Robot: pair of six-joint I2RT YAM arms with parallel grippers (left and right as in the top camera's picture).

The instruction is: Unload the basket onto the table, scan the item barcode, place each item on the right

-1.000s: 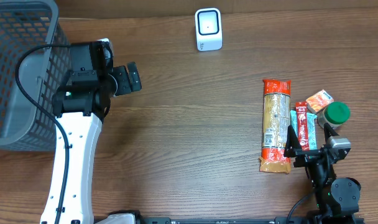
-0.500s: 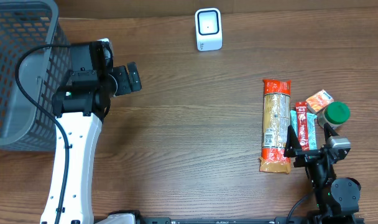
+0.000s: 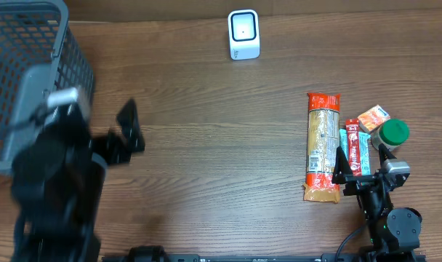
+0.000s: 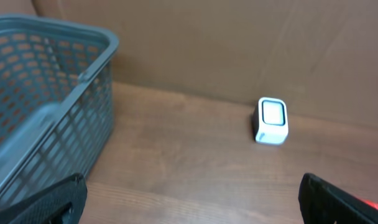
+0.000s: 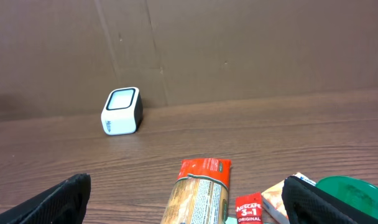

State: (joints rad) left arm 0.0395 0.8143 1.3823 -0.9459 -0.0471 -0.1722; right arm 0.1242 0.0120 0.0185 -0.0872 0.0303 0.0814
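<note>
- Trouble at right hand (image 3: pixel 360 169) first: gapes wide and empty, hangs just over the near ends of long packet (image 3: pixel 323 145) and red sachet (image 3: pixel 354 149), so may close on both at once, given their side-by-side, touching-or-nearly lie.
- May also tip green-lidded jar (image 3: pixel 392 133) or shove small orange box (image 3: pixel 373 116), crowded just beside the same hand on its right.
- May pinch only loose film on the long packet's glossy wrapper, then lose it to sag or slip on the lift.
- Cannot make out a barcode on any item but the long packet from these views; risks showing the wrong face to scanner (image 3: pixel 243 34), standing well apart at the far edge of worktop (image 3: pixel 221 145), window facing the arms.
- Risks a long carry across bare worktop with a poor grip, hence a drop short of the scanner.
- Trouble at left hand (image 3: pixel 130 127) too: likewise wide and empty, blurred in the overhead view, close by grey basket (image 3: pixel 25 73); may clip the basket wall, or cross the right arm's path to the scanner if sent to the middle as well.
</note>
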